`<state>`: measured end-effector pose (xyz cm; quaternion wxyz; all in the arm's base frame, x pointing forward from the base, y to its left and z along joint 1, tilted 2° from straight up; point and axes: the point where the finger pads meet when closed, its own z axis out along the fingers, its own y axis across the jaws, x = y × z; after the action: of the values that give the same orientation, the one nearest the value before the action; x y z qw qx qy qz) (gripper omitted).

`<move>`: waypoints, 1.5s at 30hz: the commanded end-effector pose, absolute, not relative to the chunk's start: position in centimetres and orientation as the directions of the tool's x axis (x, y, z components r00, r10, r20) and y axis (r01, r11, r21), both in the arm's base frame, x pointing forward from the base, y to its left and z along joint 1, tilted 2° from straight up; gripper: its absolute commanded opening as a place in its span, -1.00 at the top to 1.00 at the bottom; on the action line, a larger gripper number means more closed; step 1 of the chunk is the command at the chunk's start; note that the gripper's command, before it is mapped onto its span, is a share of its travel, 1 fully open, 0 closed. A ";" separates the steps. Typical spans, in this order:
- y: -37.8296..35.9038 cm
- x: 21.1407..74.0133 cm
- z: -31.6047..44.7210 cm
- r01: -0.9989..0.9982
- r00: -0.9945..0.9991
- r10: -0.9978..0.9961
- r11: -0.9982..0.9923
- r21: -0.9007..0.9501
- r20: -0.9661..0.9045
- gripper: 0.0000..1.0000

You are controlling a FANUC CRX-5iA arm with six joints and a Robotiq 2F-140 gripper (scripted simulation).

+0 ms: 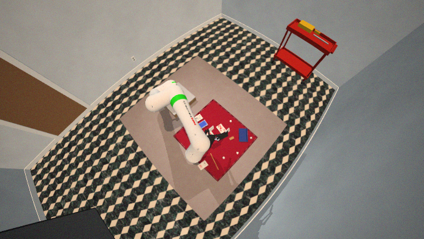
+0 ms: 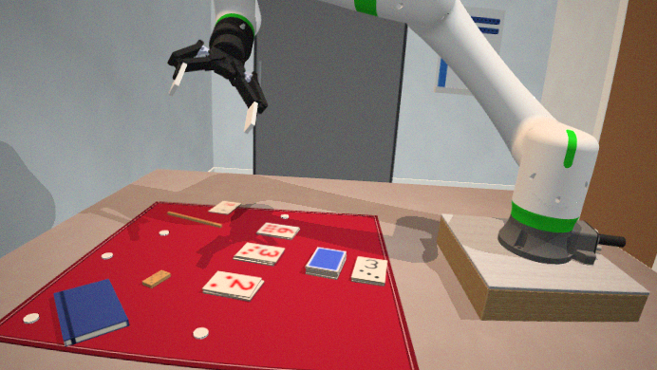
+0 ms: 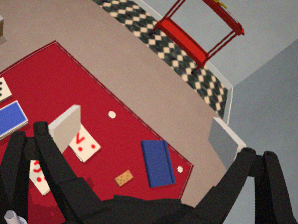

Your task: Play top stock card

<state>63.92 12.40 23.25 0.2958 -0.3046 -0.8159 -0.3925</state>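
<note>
Exterior view, left to right: a white disc (image 1: 251, 137) (image 2: 31, 318) (image 3: 180, 169) lies near a blue notebook (image 1: 243, 135) (image 2: 92, 309) (image 3: 158, 163) on the red cloth (image 1: 214, 110) (image 2: 304, 323) (image 3: 55, 65), with a small wooden block (image 1: 231, 138) (image 2: 157, 279) (image 3: 124, 178) between the notebook and the face-up piles. A thin stick (image 1: 214, 161) (image 2: 195, 219) lies toward the far side, and another white disc (image 1: 230, 121) (image 2: 200, 333) (image 3: 112, 114) sits near the front. Next come a far pile (image 1: 203, 165) (image 2: 225, 207) with red markings too small for me to read, the red two pile (image 1: 220, 128) (image 2: 233, 285) (image 3: 86, 145) and the red three pile (image 2: 259, 253) (image 3: 40, 178). The blue-backed stock (image 1: 203, 124) (image 2: 326, 261) (image 3: 11, 119) lies face down, its top card in place, the black three pile (image 1: 198, 117) (image 2: 369, 270) (image 3: 4, 90) just beside it on the right. Farther right, the arm's base block (image 2: 565, 305) stands off the cloth.

Above the left part of the cloth, I have my gripper (image 1: 219, 130) (image 2: 214, 99) (image 3: 146, 123) spread fully wide, its pale pads (image 2: 251, 118) (image 3: 65, 129) well apart with nothing between them. It hangs in the air, clear of the cards, touching neither the stock nor the cloth.
</note>
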 end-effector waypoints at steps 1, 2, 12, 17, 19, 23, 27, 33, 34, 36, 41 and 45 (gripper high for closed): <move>12.4 63.9 23.3 0.729 -0.640 0.265 0.506 0.461 0.721 -1.00; 12.4 63.9 23.3 0.729 -0.640 0.265 0.506 0.461 0.721 -1.00; 12.4 63.9 23.3 0.729 -0.640 0.265 0.506 0.461 0.721 -1.00; 12.4 63.9 23.3 0.729 -0.640 0.265 0.506 0.461 0.721 -1.00; 12.4 63.9 23.2 0.732 -0.637 0.269 0.506 0.457 0.723 -1.00; 13.3 63.2 21.9 0.784 -0.575 0.347 0.493 0.378 0.741 -1.00; 14.4 61.3 19.4 0.861 -0.457 0.490 0.452 0.232 0.742 -1.00; 14.9 58.5 16.2 0.923 -0.321 0.650 0.377 0.074 0.689 -1.00; 14.9 58.5 16.2 0.923 -0.321 0.650 0.377 0.074 0.689 -1.00; 14.6 56.6 14.3 0.947 -0.248 0.732 0.322 -0.002 0.634 -1.00; 13.5 53.1 11.3 0.970 -0.145 0.846 0.223 -0.092 0.513 -1.00; 11.6 49.9 8.8 0.983 -0.071 0.922 0.130 -0.132 0.381 -1.00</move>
<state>51.40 12.60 9.97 0.2139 -0.6346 -0.7355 -0.1029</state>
